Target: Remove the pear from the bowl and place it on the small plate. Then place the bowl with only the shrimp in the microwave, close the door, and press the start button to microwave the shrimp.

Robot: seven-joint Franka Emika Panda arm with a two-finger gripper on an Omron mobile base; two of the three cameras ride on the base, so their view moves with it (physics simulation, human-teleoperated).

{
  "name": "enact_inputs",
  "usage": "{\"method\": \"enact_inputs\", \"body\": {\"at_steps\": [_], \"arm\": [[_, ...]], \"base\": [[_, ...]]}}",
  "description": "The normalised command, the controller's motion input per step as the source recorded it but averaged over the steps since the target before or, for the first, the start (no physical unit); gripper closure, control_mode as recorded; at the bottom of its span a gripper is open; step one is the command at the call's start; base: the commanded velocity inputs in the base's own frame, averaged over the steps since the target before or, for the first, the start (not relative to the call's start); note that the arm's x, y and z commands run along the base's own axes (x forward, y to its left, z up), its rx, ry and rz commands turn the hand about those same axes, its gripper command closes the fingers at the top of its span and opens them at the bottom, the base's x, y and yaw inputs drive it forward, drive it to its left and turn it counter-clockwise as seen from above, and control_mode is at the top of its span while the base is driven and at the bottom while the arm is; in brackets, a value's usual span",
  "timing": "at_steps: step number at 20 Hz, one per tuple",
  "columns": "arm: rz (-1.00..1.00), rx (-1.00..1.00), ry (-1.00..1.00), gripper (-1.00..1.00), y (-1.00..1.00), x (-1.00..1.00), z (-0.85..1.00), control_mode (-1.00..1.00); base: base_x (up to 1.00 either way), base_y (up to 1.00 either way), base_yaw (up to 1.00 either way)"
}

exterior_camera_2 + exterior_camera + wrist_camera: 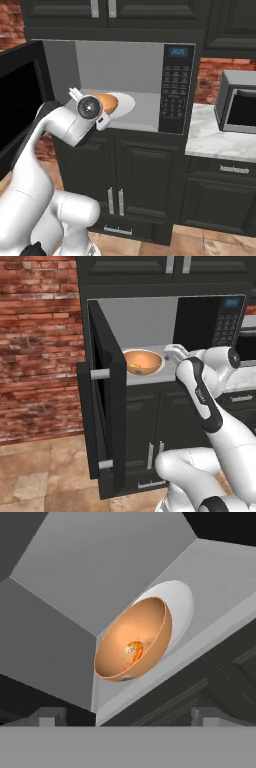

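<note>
The jaws stand spread and empty, it seems, on the gripper just outside the microwave. Its door hangs open at left. Inside, the bowl sits on the white turntable, holding the shrimp. A silver countertop oven stands far right.

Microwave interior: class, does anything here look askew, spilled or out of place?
Nothing stands out. The bowl sits upright on the white turntable inside the microwave, holding just the shrimp; the door hangs open.
</note>
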Motion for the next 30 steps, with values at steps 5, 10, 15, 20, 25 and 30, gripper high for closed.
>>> {"method": "enact_inputs", "body": {"at_steps": [5,10,15,20,25,30], "arm": [[0.06,-0.10,-0.10,-1.00,-0.17,-0.44,0.18,-1.00],[0.15,-0.33,-0.38,-1.00,-0.14,-1.00,0.93,-1.00],[0.13,-0.39,-0.39,-1.00,-0.02,-1.00,0.85,-1.00],[0.11,-0.44,-0.26,-1.00,0.10,-1.00,0.24,-1.00],[0.06,-0.42,-0.14,-1.00,0.35,-1.00,0.00,-1.00],[0.01,-0.35,-0.18,-1.00,0.50,-1.00,0.00,-1.00]], "base": [[0.00,0.00,0.00],[0.00,0.00,0.00],[0.00,0.00,0.00],[0.00,0.00,0.00],[0.00,0.00,0.00],[0.00,0.00,0.00]]}}
